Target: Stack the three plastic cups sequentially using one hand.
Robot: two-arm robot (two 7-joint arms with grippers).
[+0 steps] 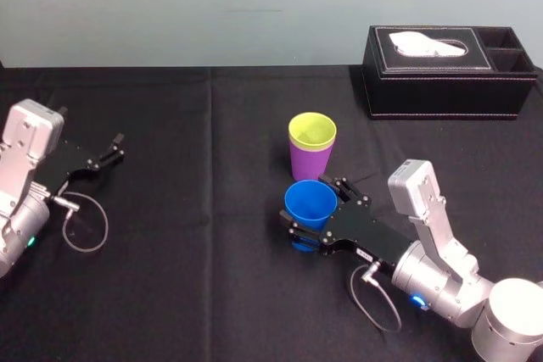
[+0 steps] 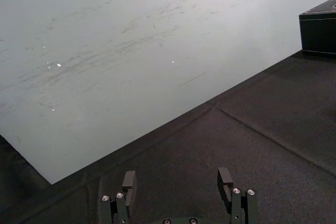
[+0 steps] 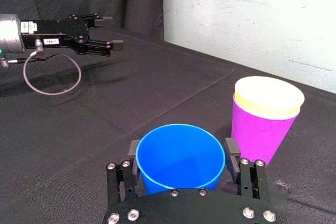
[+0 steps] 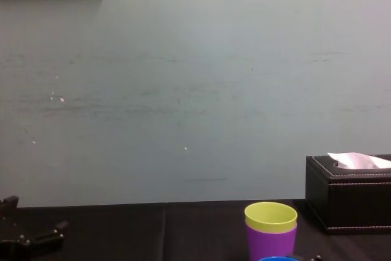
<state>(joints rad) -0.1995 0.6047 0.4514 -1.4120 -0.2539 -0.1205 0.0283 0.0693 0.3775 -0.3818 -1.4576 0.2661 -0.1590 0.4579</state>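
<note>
The blue cup [image 1: 310, 203] stands upright on the black cloth, just in front of the other two cups. My right gripper [image 1: 312, 206] reaches around it, open, with one finger on each side of the cup [image 3: 180, 156] and very close to its wall. The yellow-green cup [image 1: 311, 130] sits nested inside the purple cup [image 1: 310, 161], its rim showing above the purple one [image 3: 260, 132]. From the chest view that pair [image 4: 270, 230] stands in front of the wall, with the blue rim [image 4: 276, 258] at the bottom edge.
A black tissue box [image 1: 445, 69] stands at the back right of the table. My left gripper [image 1: 114, 148] rests parked at the far left, open [image 2: 178, 182], with a looped cable [image 1: 85, 226] beside it. Bare black cloth lies between the two arms.
</note>
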